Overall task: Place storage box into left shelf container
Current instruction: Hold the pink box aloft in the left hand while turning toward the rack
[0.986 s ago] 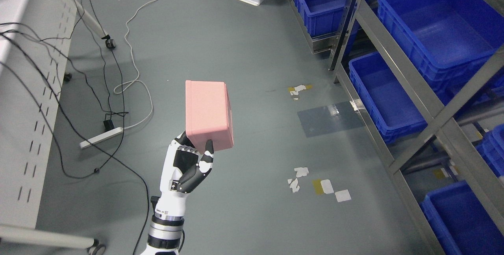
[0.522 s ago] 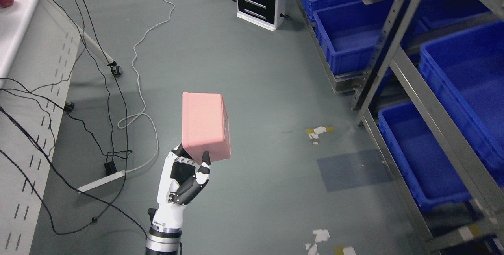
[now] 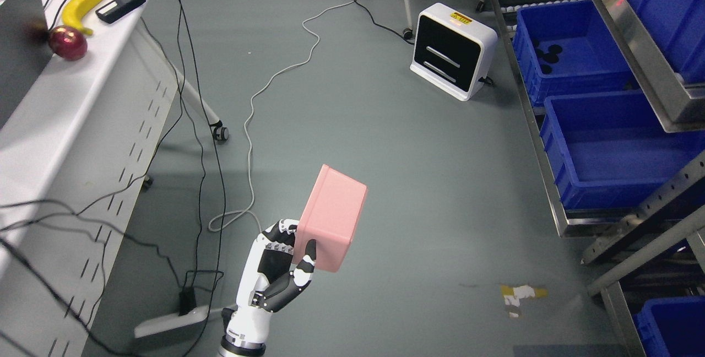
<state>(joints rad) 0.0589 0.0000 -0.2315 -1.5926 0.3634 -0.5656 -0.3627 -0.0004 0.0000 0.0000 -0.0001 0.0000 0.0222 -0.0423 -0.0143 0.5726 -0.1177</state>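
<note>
A pink storage box (image 3: pixel 332 218) is held up over the grey floor, tilted to the right, in the lower middle of the head view. My left hand (image 3: pixel 281 269), white and black, comes up from the bottom edge and is shut on the box's lower end, thumb on its near face. Blue shelf containers (image 3: pixel 617 153) sit in the metal rack (image 3: pixel 639 219) along the right side, well apart from the box. My right hand does not show.
A white table (image 3: pixel 77 125) with a banana (image 3: pixel 82 9), a red apple (image 3: pixel 67 43) and a black adapter stands at left. Cables and a power strip (image 3: pixel 171 321) trail over the floor. A white box-shaped device (image 3: pixel 451 51) stands near the rack.
The whole picture has shifted, so the camera has turned up and left: the table top and more floor show now. The pink box now leans to the right in my left hand.
</note>
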